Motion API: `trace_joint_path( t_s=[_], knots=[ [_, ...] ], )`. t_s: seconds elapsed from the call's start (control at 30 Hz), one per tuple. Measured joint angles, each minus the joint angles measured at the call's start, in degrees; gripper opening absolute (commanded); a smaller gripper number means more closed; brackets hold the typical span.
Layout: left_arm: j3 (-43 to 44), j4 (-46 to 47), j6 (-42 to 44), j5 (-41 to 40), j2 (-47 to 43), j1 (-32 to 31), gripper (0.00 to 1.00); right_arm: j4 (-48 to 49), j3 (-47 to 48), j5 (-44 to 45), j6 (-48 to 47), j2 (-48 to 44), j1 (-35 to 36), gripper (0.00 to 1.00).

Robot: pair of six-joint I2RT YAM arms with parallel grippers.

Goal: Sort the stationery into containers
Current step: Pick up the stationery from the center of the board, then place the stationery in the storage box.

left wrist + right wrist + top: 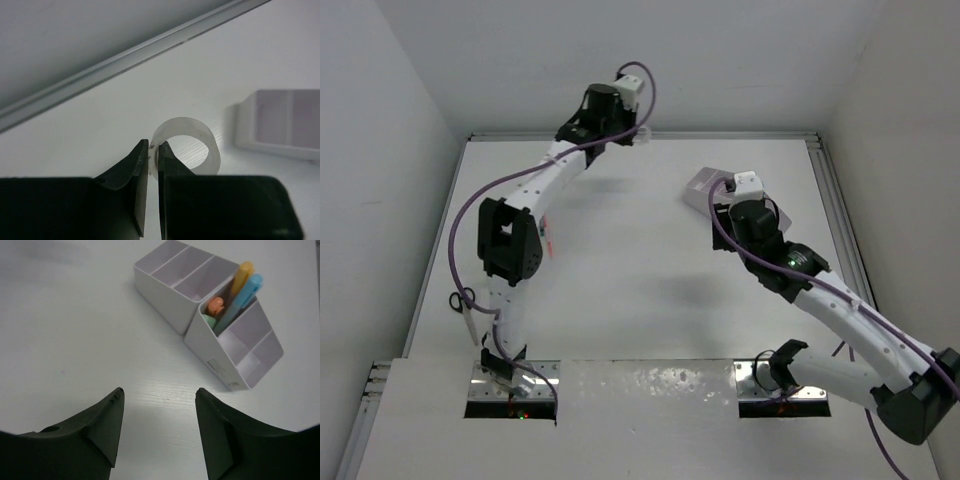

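Observation:
My left gripper [154, 145] is shut on the wall of a translucent white tape ring [200, 131], one finger inside the ring and one outside, close to the table's far edge. In the top view it is at the back [632, 136]. The white organiser [175, 287] with lilac-lined compartments stands ahead of my right gripper [159, 392], which is open and empty over bare table. One compartment holds an orange pen [241, 276], a blue pen [240, 301], an orange eraser [216, 305] and a green one [209, 321]. The organiser also shows in the left wrist view [282, 125] and in the top view [700, 185].
Black-handled scissors [456, 299] lie at the table's left edge beside the left arm. A thin red item [548, 238] shows by the left arm's elbow. A metal rail [125, 57] and the wall run along the back edge.

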Motion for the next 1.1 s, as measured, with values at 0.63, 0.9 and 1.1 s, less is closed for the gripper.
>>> trace_joint_path(
  t_s=[0.63, 0.9, 1.1],
  knots=[
    [13.31, 8.9, 3.04, -13.38, 22.23, -16.59, 0.0, -16.33, -4.83, 11.23, 17.03, -22.18, -0.44, 0.54],
    [13.31, 13.84, 5.14, -16.11, 22.25, -18.93, 0.0, -18.82, -4.83, 11.52, 18.64, -22.21, -0.44, 0.54],
    [13.31, 15.76, 6.78, -18.78, 23.19, -20.83, 0.0, -20.35, -4.83, 11.72, 19.56, -23.65, -0.44, 0.54]
  ],
)
